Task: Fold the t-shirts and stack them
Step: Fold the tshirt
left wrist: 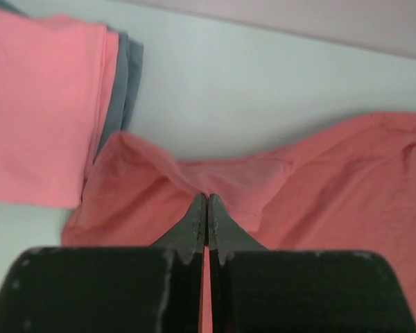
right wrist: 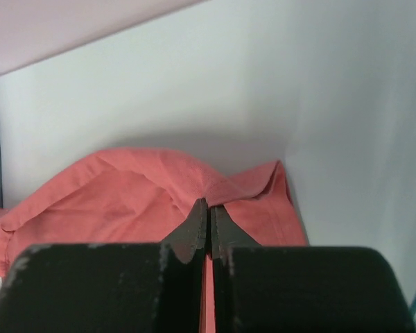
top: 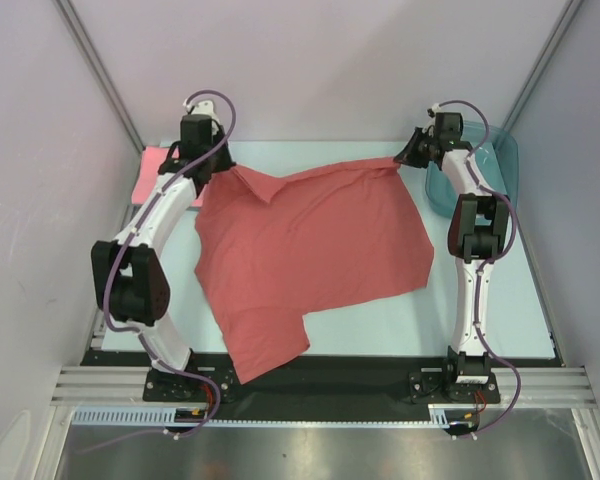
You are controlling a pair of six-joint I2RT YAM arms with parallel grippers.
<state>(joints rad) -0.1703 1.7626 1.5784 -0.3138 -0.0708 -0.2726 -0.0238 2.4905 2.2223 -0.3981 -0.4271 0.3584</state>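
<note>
A brick-red t-shirt [top: 310, 250] lies spread over the middle of the table, one part hanging over the near edge. My left gripper [top: 223, 166] is shut on its far left edge; in the left wrist view the left gripper [left wrist: 206, 198] pinches a fold of the red t-shirt [left wrist: 319, 180]. At the far right corner, my right gripper [top: 404, 156] is shut on the cloth, and the right wrist view shows the right gripper [right wrist: 209, 204] biting a raised ridge of the red t-shirt [right wrist: 111, 194]. A folded pink t-shirt [left wrist: 41, 104] lies on a folded grey-blue t-shirt [left wrist: 127, 76] at the far left [top: 156, 176].
A teal translucent tub [top: 498, 160] stands at the far right, just behind the right arm. Pale walls close in the table on the left, back and right. The black rail [top: 360, 375] with both arm bases runs along the near edge.
</note>
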